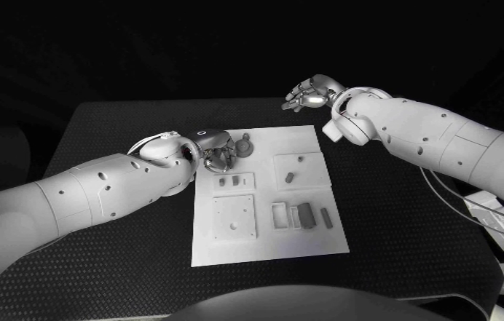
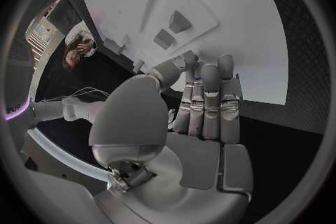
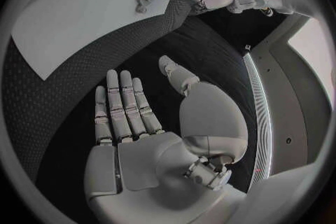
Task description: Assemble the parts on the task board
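Head view: both hands empty, left hand (image 1: 213, 148) nearly closed and right hand (image 1: 309, 94) spread; task board (image 1: 269, 197) lies lengthwise away.

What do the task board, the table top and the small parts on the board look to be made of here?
Task board: seemingly matte white plastic or painted plate, even and glare-free, with raised square pads.
Table: black, with a fine dotted weave, likely a textured mat or rubbery cover.
Parts: grey, dull, sharp-edged, probably moulded or printed plastic, though metal cannot be excluded.
Round toothed part: same grey look, gear-like.
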`<action>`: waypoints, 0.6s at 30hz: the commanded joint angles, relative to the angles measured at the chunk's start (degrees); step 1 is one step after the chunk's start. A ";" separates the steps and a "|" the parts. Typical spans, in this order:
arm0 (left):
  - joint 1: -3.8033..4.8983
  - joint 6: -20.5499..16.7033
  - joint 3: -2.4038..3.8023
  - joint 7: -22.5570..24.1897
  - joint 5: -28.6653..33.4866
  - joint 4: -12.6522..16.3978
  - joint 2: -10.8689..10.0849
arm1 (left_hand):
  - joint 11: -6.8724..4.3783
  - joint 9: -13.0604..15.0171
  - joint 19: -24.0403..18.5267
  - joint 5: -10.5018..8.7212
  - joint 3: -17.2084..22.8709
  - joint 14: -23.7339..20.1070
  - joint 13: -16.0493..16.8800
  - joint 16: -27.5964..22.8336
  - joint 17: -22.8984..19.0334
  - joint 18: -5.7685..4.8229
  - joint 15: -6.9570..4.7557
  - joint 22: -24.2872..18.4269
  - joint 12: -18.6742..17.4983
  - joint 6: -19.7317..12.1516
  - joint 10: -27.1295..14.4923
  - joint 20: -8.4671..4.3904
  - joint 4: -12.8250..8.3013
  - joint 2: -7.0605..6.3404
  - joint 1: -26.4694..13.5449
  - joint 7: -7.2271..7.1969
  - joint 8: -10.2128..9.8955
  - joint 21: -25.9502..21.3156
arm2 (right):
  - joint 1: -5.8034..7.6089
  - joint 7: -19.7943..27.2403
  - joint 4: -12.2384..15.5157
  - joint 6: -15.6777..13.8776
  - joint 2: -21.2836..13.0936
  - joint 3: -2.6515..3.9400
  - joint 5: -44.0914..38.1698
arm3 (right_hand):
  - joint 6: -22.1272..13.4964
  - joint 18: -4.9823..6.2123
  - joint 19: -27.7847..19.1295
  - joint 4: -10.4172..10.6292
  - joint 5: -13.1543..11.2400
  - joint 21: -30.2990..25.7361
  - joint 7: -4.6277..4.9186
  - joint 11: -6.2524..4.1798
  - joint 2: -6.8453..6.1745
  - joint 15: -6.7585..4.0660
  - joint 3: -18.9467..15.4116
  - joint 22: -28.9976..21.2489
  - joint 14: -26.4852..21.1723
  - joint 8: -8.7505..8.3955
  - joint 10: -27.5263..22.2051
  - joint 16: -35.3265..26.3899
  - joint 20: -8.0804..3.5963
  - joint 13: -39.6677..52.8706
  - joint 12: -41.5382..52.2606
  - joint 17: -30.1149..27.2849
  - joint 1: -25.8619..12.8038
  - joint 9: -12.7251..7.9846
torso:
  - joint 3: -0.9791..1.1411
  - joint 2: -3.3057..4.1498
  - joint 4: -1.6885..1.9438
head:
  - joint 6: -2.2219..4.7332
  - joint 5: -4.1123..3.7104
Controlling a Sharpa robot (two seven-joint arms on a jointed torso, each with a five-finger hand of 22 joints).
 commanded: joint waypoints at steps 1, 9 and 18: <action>0.00 0.85 -0.06 0.20 0.16 -0.18 0.27 | 0.40 -0.08 -0.06 0.11 0.10 0.17 0.00 -0.27 -0.09 0.92 -0.19 0.99 0.08 0.37 0.91 -0.34 0.35 0.79 0.04 -0.02 0.23 -0.20 | -0.02 0.61 0.04 0.43 0.03 0.02 -0.08 | -0.46 -1.01 -0.42 0.16 -0.26 -0.37 1.59 0.15 0.17 0.08 -0.32 0.06 -0.33 0.35 0.26 -0.36 0.01 -0.10 -0.16 0.09 0.28 -0.06 | 0.05 0.01 -0.02 | 0.03 -0.02; -0.01 2.58 -0.26 0.04 0.23 -0.24 0.41 | 0.33 -0.03 -0.08 0.10 0.09 0.12 0.09 -0.31 -0.12 0.88 -0.25 1.00 0.14 0.67 1.18 -0.37 0.35 0.99 -0.04 -0.15 0.41 -0.28 | -0.02 0.61 0.02 0.44 -0.02 0.02 -0.08 | -0.46 -1.01 -0.42 0.16 -0.26 -0.39 1.59 0.15 0.17 0.08 -0.32 0.09 -0.33 0.36 0.26 -0.37 0.01 -0.13 -0.15 0.09 0.27 -0.07 | 0.07 0.02 -0.04 | -0.01 -0.04; -0.03 3.26 -0.41 0.00 -0.64 -1.20 0.78 | 0.16 0.03 -0.15 -0.05 0.02 -0.05 0.26 -0.38 -0.15 0.77 -0.40 1.02 0.22 1.23 1.64 -0.44 0.33 1.31 -0.21 -0.44 0.73 -0.43 | -0.02 0.64 0.04 0.43 -0.02 0.02 -0.08 | -0.46 -1.02 -0.41 0.17 -0.26 -0.43 1.59 0.15 0.17 0.09 -0.33 0.13 -0.33 0.37 0.26 -0.37 0.01 -0.17 -0.13 0.10 0.26 -0.08 | 0.06 0.01 -0.04 | 0.01 -0.10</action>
